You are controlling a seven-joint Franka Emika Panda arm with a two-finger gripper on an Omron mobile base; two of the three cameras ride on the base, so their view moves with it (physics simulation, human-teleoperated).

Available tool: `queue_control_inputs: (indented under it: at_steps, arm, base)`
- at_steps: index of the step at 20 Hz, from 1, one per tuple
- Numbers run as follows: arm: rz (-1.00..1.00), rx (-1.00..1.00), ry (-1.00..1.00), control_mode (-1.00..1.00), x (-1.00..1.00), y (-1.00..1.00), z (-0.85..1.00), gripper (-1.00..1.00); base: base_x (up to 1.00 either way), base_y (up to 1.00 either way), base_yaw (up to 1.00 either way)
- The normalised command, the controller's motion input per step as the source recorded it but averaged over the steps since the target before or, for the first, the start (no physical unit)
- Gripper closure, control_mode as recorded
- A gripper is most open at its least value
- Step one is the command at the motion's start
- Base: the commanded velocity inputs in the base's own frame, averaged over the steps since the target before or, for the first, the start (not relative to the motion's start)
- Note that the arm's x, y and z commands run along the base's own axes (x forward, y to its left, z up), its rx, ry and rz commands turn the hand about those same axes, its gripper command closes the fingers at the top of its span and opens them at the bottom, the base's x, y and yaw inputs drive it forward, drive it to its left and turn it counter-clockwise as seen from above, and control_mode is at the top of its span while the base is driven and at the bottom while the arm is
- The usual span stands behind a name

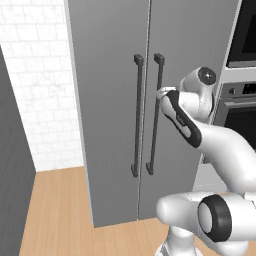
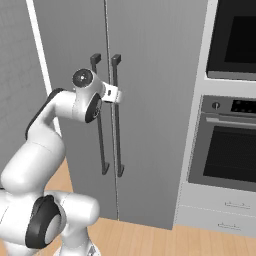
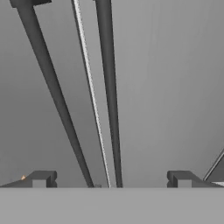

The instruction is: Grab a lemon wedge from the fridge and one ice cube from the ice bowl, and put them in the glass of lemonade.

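The fridge (image 1: 110, 100) (image 2: 150, 75) (image 3: 166, 87) stands with both grey doors shut. Its two dark bar handles (image 1: 136, 115) (image 2: 118, 145) run side by side down the seam. My gripper (image 1: 161, 95) (image 2: 117, 94) (image 3: 111, 179) is in front of, but still short of, the upper part of the right-hand handle (image 1: 155, 130) (image 3: 109, 87). It is open, and in the hand view both handles pass between its fingertips (image 3: 41, 178), with nothing gripped. The lemon wedge, the ice bowl and the glass of lemonade are out of view.
A black-fronted oven (image 2: 230, 145) (image 1: 240, 115) with a microwave (image 2: 235, 40) above it fills the column right of the fridge, with white drawers (image 2: 220, 210) below. A white tiled wall (image 1: 35, 100) and a dark panel (image 1: 12, 175) lie left. Wooden floor (image 1: 60, 210) runs in front.
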Motion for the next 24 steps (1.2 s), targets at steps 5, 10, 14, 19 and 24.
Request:
queue_control_inputs:
  at_steps: [5,10,14,19,24]
  arm:
    - [0.0,0.0,0.0,-1.0,0.93,-0.1,-0.12,-1.0]
    - [0.0,0.0,0.0,-1.0,0.95,-0.07,-0.13,-1.0]
    - [0.0,0.0,0.0,-1.0,0.9,0.0,-0.16,-1.0]
    - [0.01,0.0,0.0,-1.0,0.88,-0.02,-0.18,-1.0]
    - [0.03,0.0,0.0,-1.0,0.83,-0.19,-0.21,-1.0]
  base:
    - [0.0,0.0,0.0]
    - [0.0,0.0,0.0]
    - [0.0,0.0,0.0]
    - [0.0,0.0,0.0]
    - [0.0,0.0,0.0]
